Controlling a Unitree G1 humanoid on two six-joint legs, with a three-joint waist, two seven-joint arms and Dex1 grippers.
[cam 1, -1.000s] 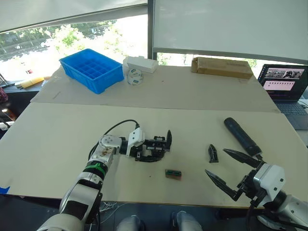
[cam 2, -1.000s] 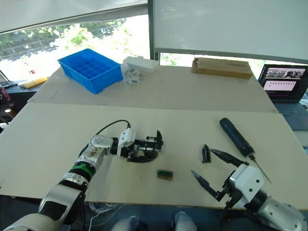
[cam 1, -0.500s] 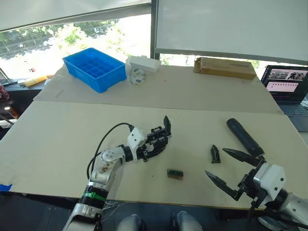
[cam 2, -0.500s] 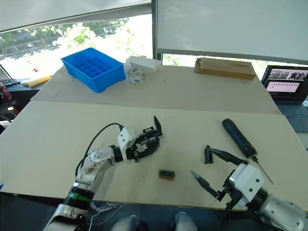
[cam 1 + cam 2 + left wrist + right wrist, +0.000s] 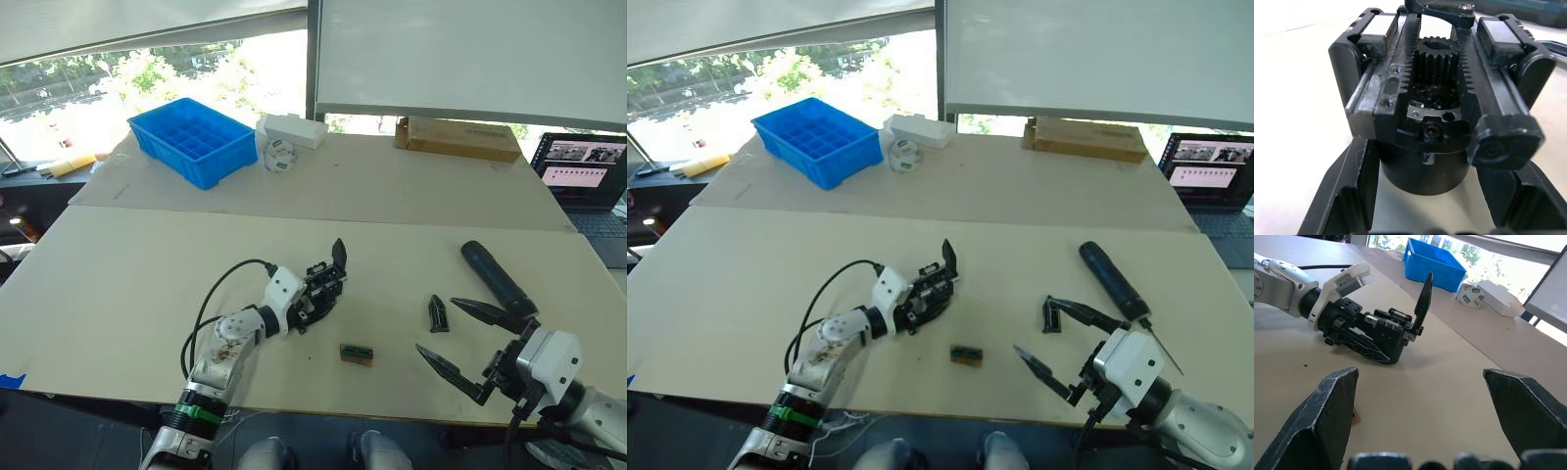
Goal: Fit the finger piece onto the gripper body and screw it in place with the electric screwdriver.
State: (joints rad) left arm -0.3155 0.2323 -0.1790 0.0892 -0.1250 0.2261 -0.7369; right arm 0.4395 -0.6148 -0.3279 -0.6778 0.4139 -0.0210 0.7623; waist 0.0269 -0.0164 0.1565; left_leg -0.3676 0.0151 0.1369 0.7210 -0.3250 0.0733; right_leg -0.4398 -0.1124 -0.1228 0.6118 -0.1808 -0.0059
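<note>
1. The left gripper is clamped around the round base of the gripper body, a little left of the frame's centre in the left eye view, with the body's one fitted finger pointing up. The left wrist view shows a black finger on each side of the cylinder. If that hold is only on the curved base, the body may twist or slip once the screwdriver presses on it.
2. The right gripper is spread wide and holds nothing, low in the right of the frame.
3. The finger piece lies flat on the table, right of centre and just beside the upper tip of the right gripper. It is small and tapered, so a pinch off its middle would likely squirt it away or nudge it toward the near edge.
4. The electric screwdriver lies just beyond the right gripper, its bit end toward the near right. A sweep toward the finger piece could knock it and roll it.
5. A small block sits between the two grippers, lower centre, near the table's front edge; a low crossing move might push it off.
6. Open room lies across the middle and upper left of the near table. The blue bin and the cardboard box stand well apart at the top of the frame.
</note>
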